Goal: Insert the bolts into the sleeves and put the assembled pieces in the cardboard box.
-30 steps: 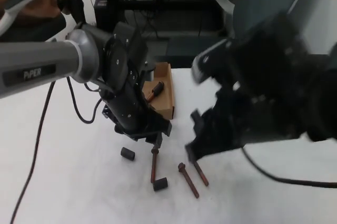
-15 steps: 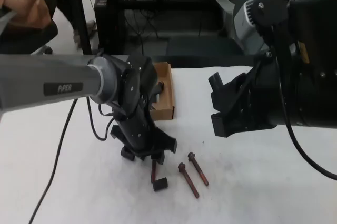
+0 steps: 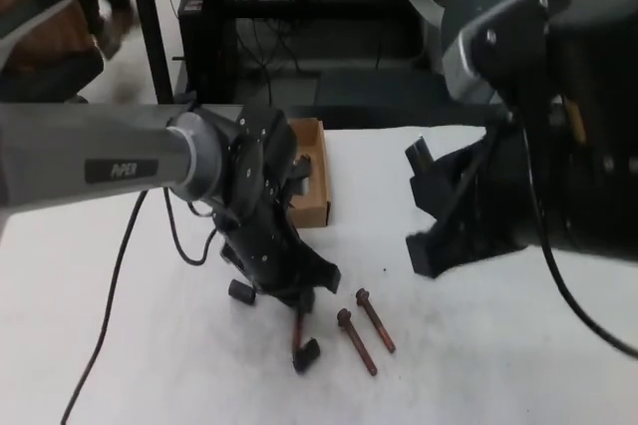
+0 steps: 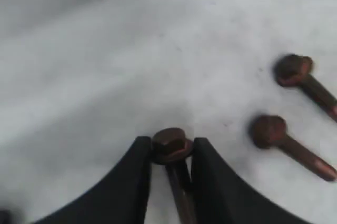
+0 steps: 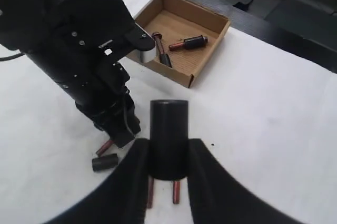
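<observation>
The left pincer point(image 4: 171, 151) is clenched on a bolt point(image 4: 171, 143) just under its head, with the shank running back between the jaws and low over the white table point(image 3: 498, 365). That grip looks sound, as it leaves most of the shank free to enter a sleeve. The right pincer point(image 5: 168, 149) is clenched on a black sleeve point(image 5: 169, 124), held upright well above the table, to the right of the left arm. To join them well, the bolt should probably be lifted straight up first, since two loose bolts point(image 4: 287, 145) point(image 4: 305, 79) lie just to its right and another sleeve point(image 3: 305, 353) sits at its near tip; whether that one touches it I cannot tell. Then bring shank and bore onto one line before pushing, slowly, with the sleeve held firm. A further loose sleeve point(image 3: 241, 292) lies to the left, and the cardboard box point(image 5: 174, 24), on the far side, already holds two assembled pieces
</observation>
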Robot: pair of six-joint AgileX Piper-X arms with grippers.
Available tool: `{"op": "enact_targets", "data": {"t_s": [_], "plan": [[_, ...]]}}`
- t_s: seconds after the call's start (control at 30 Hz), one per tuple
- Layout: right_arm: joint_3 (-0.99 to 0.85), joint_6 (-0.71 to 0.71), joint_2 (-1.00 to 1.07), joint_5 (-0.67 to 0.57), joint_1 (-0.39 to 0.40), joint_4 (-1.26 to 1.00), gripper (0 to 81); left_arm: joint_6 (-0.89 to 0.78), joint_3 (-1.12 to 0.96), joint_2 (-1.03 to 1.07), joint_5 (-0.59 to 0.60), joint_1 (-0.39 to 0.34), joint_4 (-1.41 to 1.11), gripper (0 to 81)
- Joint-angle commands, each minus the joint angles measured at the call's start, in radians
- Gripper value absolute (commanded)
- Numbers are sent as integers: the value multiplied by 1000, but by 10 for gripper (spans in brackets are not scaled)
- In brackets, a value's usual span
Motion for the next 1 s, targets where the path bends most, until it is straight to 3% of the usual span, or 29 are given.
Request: {"op": "enact_targets", "data": {"t_s": [0.0,0.23,0.43,0.53,0.67,0.97], "plan": [[67,27,-79,14,29,-79,6,21,52,-122,82,-3,-47,18],[247,101,-305,22,160,-138,6,6,301,-588,82,-10,-269,18],[353,116,-456,106,362,-313,6,-36,472,-987,82,-64,-618,18],[391,183,-472,215,453,-408,6,-90,528,-1123,17,-132,-824,18],[399,204,-443,264,544,-560,6,-118,538,-1182,-62,-241,-861,18],[399,38,-273,277,572,-778,6,-48,538,-1141,-258,-483,-861,18]]}}
